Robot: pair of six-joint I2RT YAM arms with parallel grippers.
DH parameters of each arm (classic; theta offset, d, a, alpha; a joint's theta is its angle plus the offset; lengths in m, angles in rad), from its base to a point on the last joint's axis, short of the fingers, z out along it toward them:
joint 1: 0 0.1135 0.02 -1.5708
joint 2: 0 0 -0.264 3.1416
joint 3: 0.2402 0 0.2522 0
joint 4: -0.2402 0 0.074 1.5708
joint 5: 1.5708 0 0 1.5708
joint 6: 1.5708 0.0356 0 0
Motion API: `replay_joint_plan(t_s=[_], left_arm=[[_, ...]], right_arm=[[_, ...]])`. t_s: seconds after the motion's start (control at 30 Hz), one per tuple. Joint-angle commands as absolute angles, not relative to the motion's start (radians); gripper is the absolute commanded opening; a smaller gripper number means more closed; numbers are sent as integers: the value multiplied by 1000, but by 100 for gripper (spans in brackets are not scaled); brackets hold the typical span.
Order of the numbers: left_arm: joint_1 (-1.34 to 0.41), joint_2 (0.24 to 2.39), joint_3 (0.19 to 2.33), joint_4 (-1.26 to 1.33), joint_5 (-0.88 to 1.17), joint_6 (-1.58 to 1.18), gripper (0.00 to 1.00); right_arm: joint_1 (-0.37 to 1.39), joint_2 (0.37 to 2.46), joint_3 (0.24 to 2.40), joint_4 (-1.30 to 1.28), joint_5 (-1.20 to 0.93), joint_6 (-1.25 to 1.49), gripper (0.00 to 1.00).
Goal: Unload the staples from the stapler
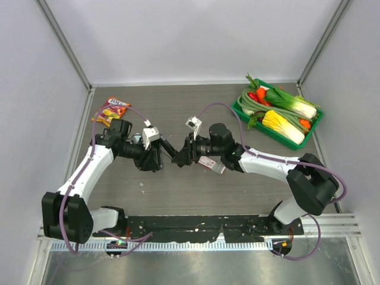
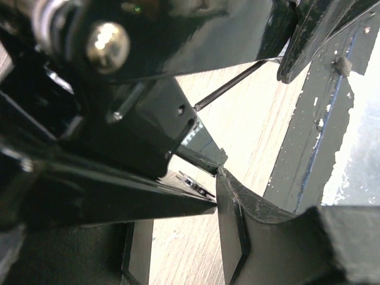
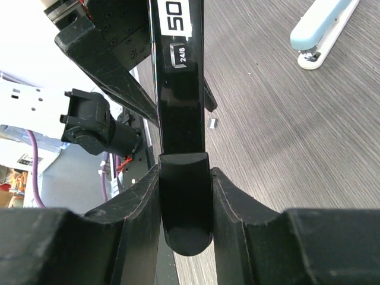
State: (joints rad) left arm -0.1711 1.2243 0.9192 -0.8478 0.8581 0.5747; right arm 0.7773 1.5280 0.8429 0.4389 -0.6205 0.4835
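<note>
Black stapler [image 3: 181,89] (stamped 24/6) sits clamped in the right gripper [image 3: 185,178], fingers narrowed on it. Beyond the right gripper, the left gripper [image 1: 160,155] pinches its other end. A pale blue stapler [image 3: 323,27] lies further off.

The left arm [image 1: 89,169] and right arm [image 1: 267,161] are built alike. Each has a glossy white shell on the long link behind the wrist, with chunky black joint housings at either end of it. A purple cable [image 1: 221,104] loops loose from each wrist back toward the base. A small white camera box [image 1: 150,136] sits on top of each wrist, just behind the fingers. The right gripper [image 3: 185,196] has matte black fingers [image 3: 130,214] with bevelled inner faces. The edges of the left gripper [image 2: 217,196] are scuffed pale.
</note>
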Motion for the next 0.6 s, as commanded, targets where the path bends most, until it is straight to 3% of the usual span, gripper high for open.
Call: replay_joint_plan(t_s=[0.0,0.57], left_arm=[[-181,1232,940,-788,805,709,0],[-187,1316,951,-779,762,790,0]], right_arm=[[770,1493,880,252,-535,448,1],[770,1471,871,207,-497,440,1]])
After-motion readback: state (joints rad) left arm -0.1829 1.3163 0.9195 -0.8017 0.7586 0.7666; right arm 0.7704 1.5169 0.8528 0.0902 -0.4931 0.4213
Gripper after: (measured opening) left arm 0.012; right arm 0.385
